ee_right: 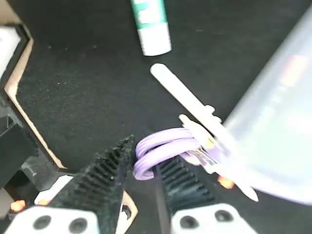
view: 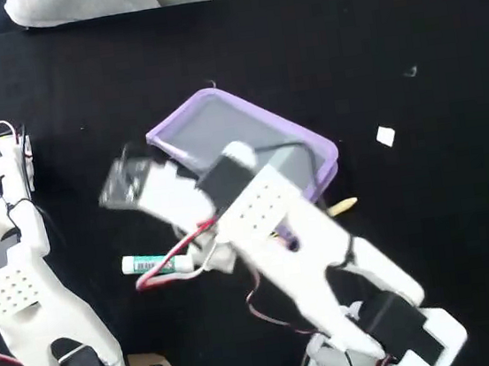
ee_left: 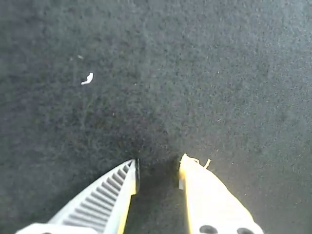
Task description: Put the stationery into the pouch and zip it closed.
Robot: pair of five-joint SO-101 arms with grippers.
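The purple-edged translucent pouch (view: 248, 138) lies at the table's middle. My right gripper (ee_right: 145, 156) is shut on the pouch's purple pull loop (ee_right: 161, 146) at its front corner; in the high view this gripper (view: 124, 182) is blurred, just in front of the pouch. A white pen (ee_right: 180, 95) lies along the pouch's (ee_right: 278, 126) edge, partly under it. A green and white glue stick (view: 156, 263) rests on the table in front of the pouch, beside the right arm; the right wrist view has the glue stick (ee_right: 151, 24) beyond the pen. My left gripper (ee_left: 157, 170) rests slightly open on bare black table at the far left.
A small white eraser-like piece (view: 385, 136) lies right of the pouch. A yellowish item (view: 344, 206) pokes out beside the right arm. The left arm (view: 8, 257) stands along the left edge. A pale scrap (ee_left: 87, 79) lies on the cloth.
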